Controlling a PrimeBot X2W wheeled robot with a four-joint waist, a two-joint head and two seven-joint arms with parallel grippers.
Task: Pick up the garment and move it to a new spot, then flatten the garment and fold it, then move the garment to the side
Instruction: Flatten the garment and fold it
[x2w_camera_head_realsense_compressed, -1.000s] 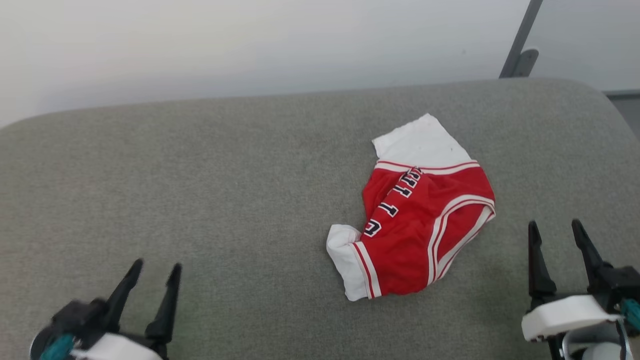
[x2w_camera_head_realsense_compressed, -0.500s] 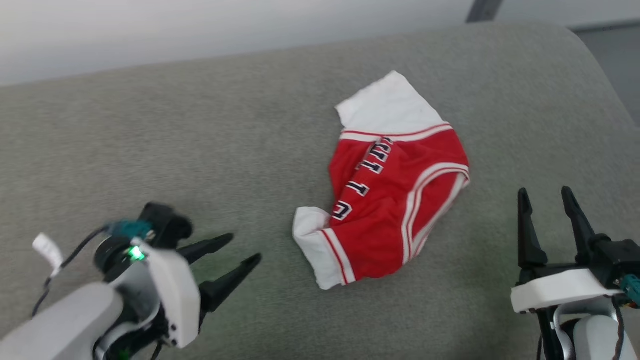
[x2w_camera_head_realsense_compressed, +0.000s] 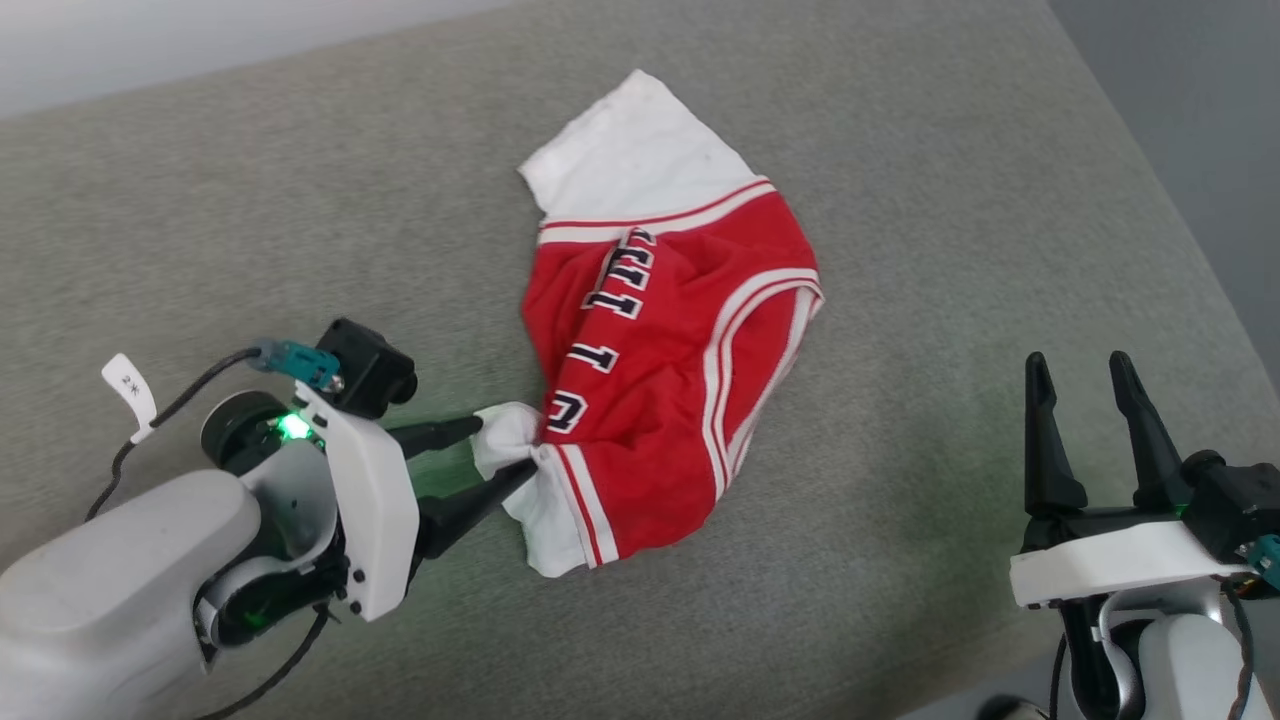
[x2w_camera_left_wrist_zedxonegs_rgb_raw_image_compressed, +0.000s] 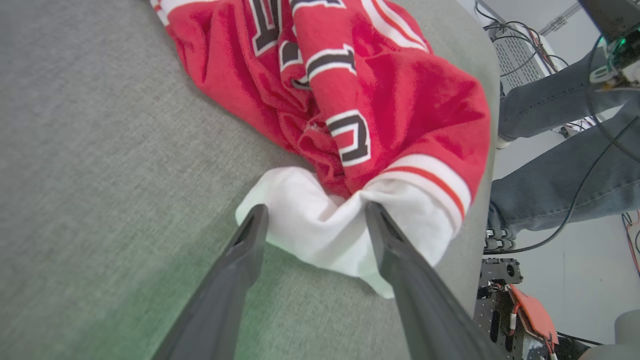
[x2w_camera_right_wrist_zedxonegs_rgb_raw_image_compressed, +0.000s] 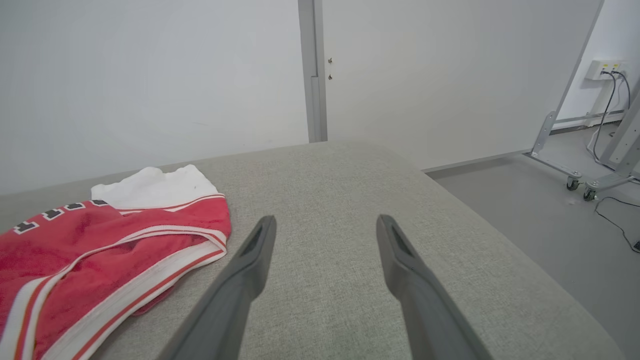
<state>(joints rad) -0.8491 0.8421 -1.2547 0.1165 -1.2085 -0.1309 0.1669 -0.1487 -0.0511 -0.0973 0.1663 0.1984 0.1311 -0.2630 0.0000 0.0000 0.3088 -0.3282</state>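
Observation:
The garment (x2w_camera_head_realsense_compressed: 660, 380) is a crumpled red jersey T-shirt with white sleeves and black lettering, lying on the grey cushion (x2w_camera_head_realsense_compressed: 200, 200). My left gripper (x2w_camera_head_realsense_compressed: 505, 447) reaches in from the lower left, open, its two fingers straddling the bunched white sleeve (x2w_camera_left_wrist_zedxonegs_rgb_raw_image_compressed: 310, 230) at the shirt's near corner. In the left wrist view the left gripper (x2w_camera_left_wrist_zedxonegs_rgb_raw_image_compressed: 315, 210) has sleeve fabric between its tips, and the garment (x2w_camera_left_wrist_zedxonegs_rgb_raw_image_compressed: 400, 100) rises beyond. My right gripper (x2w_camera_head_realsense_compressed: 1078, 365) stands open and empty at the lower right, apart from the shirt. The right wrist view shows the right gripper (x2w_camera_right_wrist_zedxonegs_rgb_raw_image_compressed: 326, 220) over bare cushion, the garment (x2w_camera_right_wrist_zedxonegs_rgb_raw_image_compressed: 100, 240) to its left.
The cushion's rounded right edge (x2w_camera_head_realsense_compressed: 1180, 230) drops to grey floor. A person's legs in jeans (x2w_camera_left_wrist_zedxonegs_rgb_raw_image_compressed: 550, 100) stand beside the cushion, with cables and equipment (x2w_camera_left_wrist_zedxonegs_rgb_raw_image_compressed: 530, 310) on the floor. A white wall, a grey post (x2w_camera_right_wrist_zedxonegs_rgb_raw_image_compressed: 312, 70) and a wheeled metal frame (x2w_camera_right_wrist_zedxonegs_rgb_raw_image_compressed: 575, 170) lie beyond.
The head camera has tilted down and turned. My left arm has swung in from the lower left to the shirt, and its open fingers now straddle the white sleeve. The right gripper has shifted a little.

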